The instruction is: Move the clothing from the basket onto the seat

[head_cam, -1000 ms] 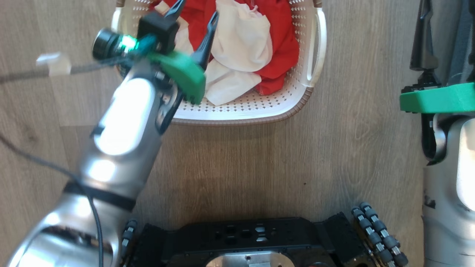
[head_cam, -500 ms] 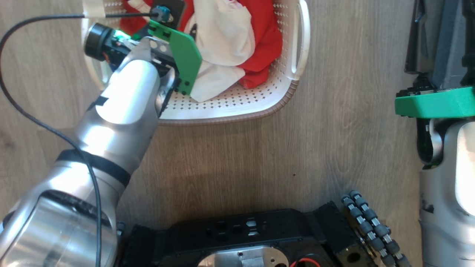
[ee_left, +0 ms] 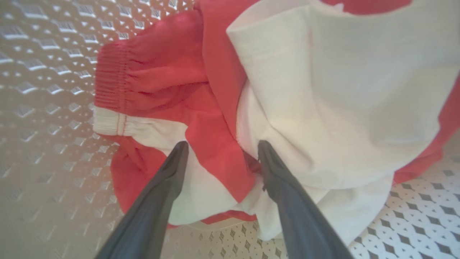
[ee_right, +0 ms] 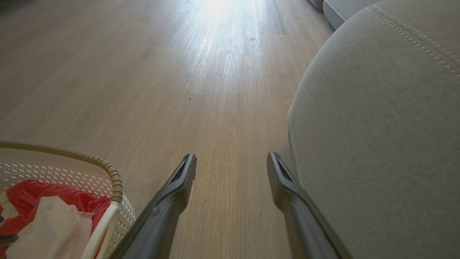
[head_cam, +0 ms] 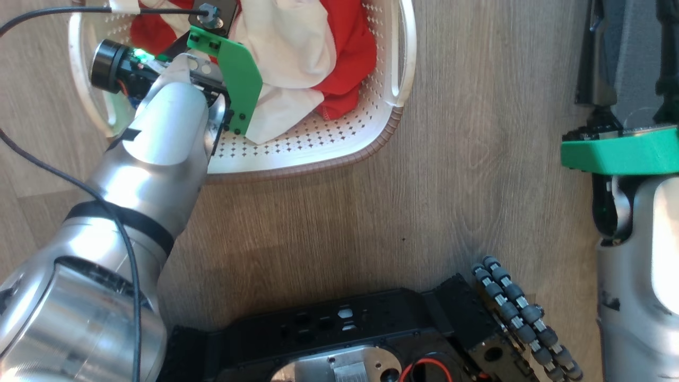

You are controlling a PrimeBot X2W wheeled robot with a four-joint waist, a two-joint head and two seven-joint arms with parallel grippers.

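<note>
The cream basket (head_cam: 318, 164) stands on the floor at the head view's upper left, with the red and white clothing (head_cam: 297, 63) bundled inside. My left arm reaches down into it, and its green wrist mount (head_cam: 238, 79) hides the fingers. In the left wrist view my left gripper (ee_left: 222, 144) is open, with its tips at the clothing (ee_left: 323, 90) and a red fold lying between them. My right gripper (ee_right: 231, 158) hangs open and holds nothing, above the floor beside the grey seat (ee_right: 377, 144). The basket's rim (ee_right: 107, 169) and clothing (ee_right: 46, 216) show to its left.
Wooden floor (head_cam: 398, 201) lies between the basket and the seat. My black wheeled base (head_cam: 345, 339) fills the bottom of the head view. A black cable (head_cam: 32, 159) trails over the left arm. A pale piece of furniture (ee_right: 345, 10) sits beyond the seat.
My left gripper has dipped deeper into the basket, and its fingers are now hidden under the green mount. The head camera has shifted. The right arm has stayed put.
</note>
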